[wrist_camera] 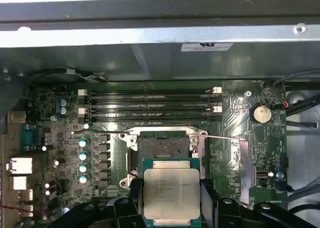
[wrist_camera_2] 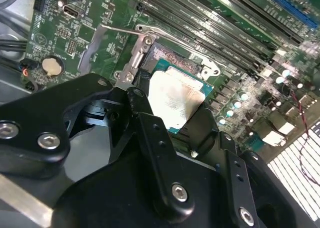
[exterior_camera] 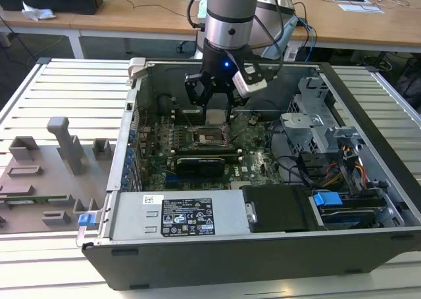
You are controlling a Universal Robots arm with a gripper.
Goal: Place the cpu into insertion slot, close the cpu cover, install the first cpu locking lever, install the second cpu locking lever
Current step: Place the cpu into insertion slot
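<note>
Gripper: the gripper (exterior_camera: 216, 107) is hanging inside the open computer case (exterior_camera: 368, 181), over the motherboard.
Fingers: the two fingers (wrist_camera: 207, 198) are pinching the cpu (wrist_camera: 171, 190) by two opposite edges, one on each side.
Cpu: it is riding flat in that pinch with its metal top facing up. In the second wrist view the cpu (wrist_camera_2: 175, 100) is showing between the same black fingers (wrist_camera_2: 141, 87).
Insertion slot: the insertion slot (wrist_camera: 162, 148) is lying bare, its dark pin field showing and nothing sitting in it.
Key relation: in the exterior view the insertion slot (exterior_camera: 209, 136) is lying at about 6 o'clock from the cpu (exterior_camera: 216, 117) and just beside it. I am judging the chip to be hovering over the slot, not seated. How far off-centre it is, I cannot tell.
Axis: the chip is nearly square, so no long axis is counting here. Its edges are running parallel with the slot's rim, and in the exterior view the pinch line is running from 9 to 3 o'clock.
Cpu cover: the cpu cover (wrist_camera: 244, 168) is standing open beside the slot.
Locking levers: two locking levers (wrist_camera: 97, 133) are sticking out as thin wires, one on each side of the slot, unlatched.
Counts: one cpu, one insertion slot, one cpu cover, two levers, what look like four memory slots (wrist_camera: 150, 109), one coin cell (wrist_camera: 261, 112), and one arm doing the work.
</note>
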